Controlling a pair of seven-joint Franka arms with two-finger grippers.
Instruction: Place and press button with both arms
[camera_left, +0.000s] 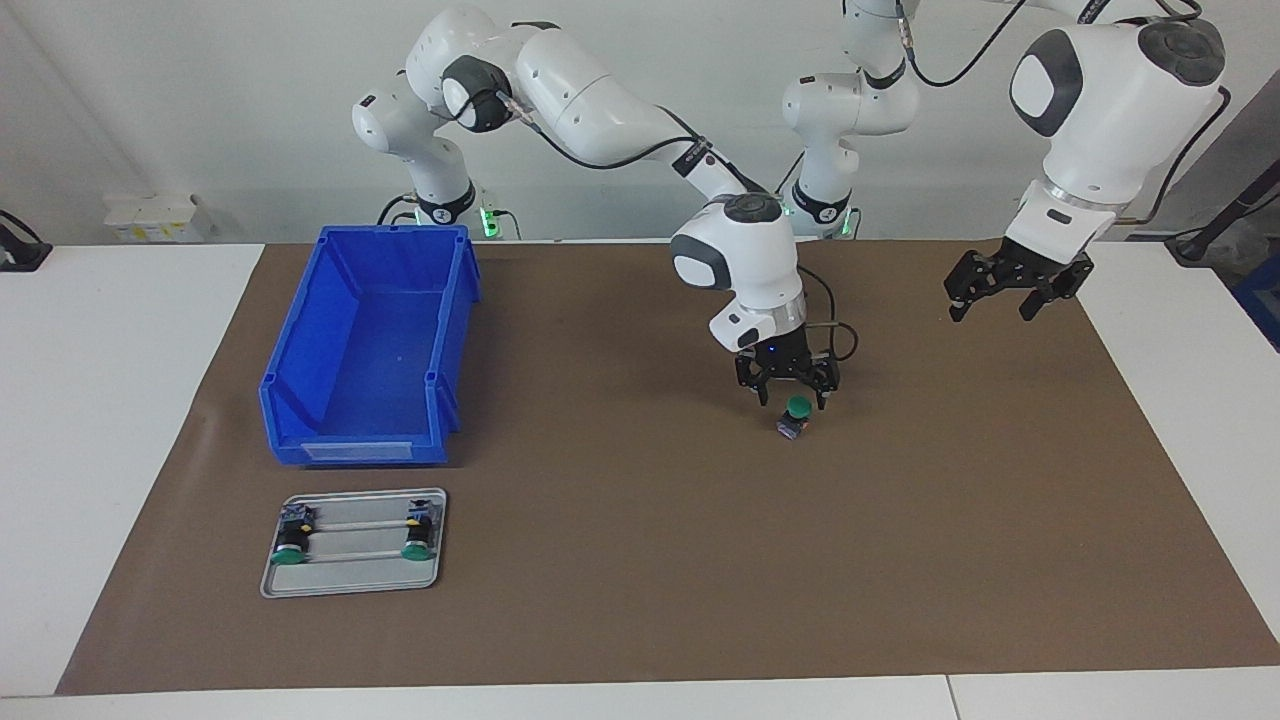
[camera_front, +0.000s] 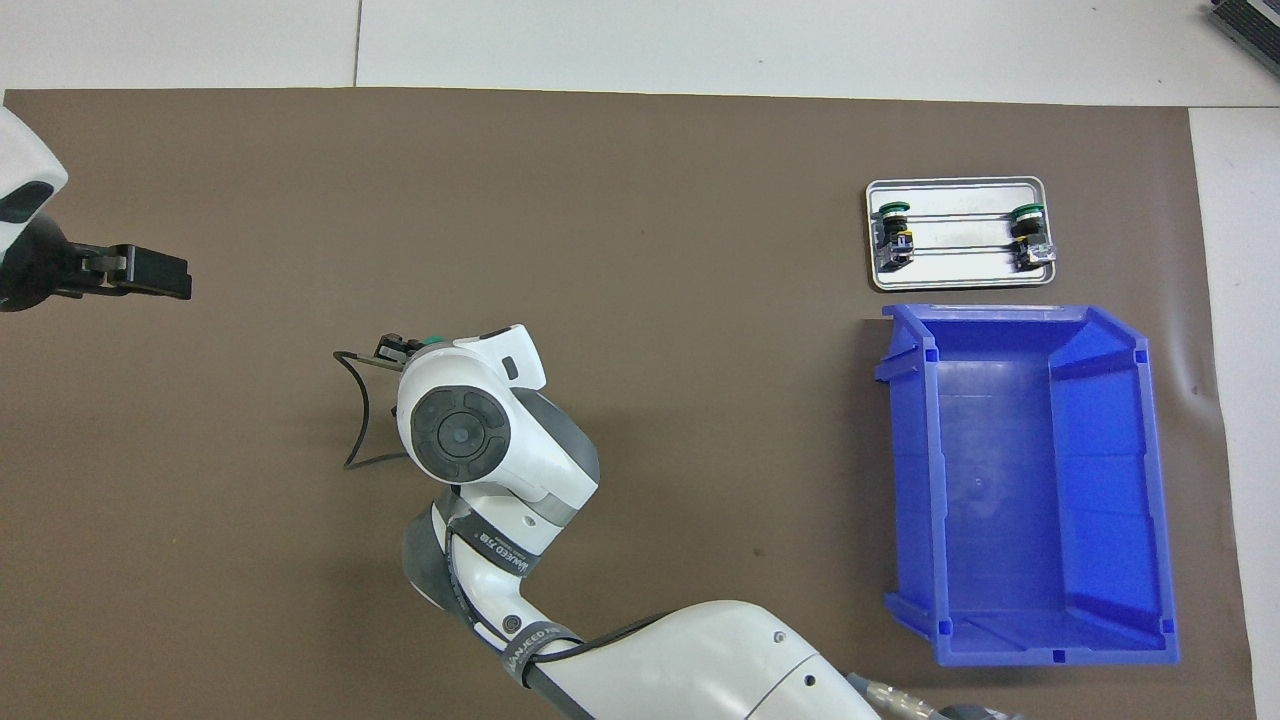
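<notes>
A: Start big. What carries everything?

B: A white counter (camera_left: 120, 400) under a brown mat (camera_left: 650, 560). The overhead view cuts off the mat's edge nearest the robots.

A: And the arms?

B: The right arm (camera_left: 600, 110) reaches in low over the middle of the mat. From overhead its wrist housing covers nearly all of its own pincer and most of what lies beneath. The left arm (camera_left: 1110, 100) waits, raised over the mat toward its own end; overhead shows only its wrist and pincer tip at the frame edge.

A: Any writing?

B: Dark bands on the right arm's forearm carry white lettering, too small to make out. The blue bin (camera_left: 370, 350) has a pale label strip on its low front wall, unreadable.

A: Smaller things?

B: A metal tray (camera_left: 352, 585) lies just beside the bin, farther from the robots, holding two green-capped buttons (camera_left: 290, 545).

A: The task's button?

B: The button (camera_left: 795, 415) stands on the mat, green cap up, directly beneath the right pincer (camera_left: 789, 396), fingertips flanking the cap.

A: Clamped?

B: I cannot tell whether the fingers touch it. The left pincer (camera_left: 1008, 300) hangs with fingers spread apart, holding nothing.
</notes>
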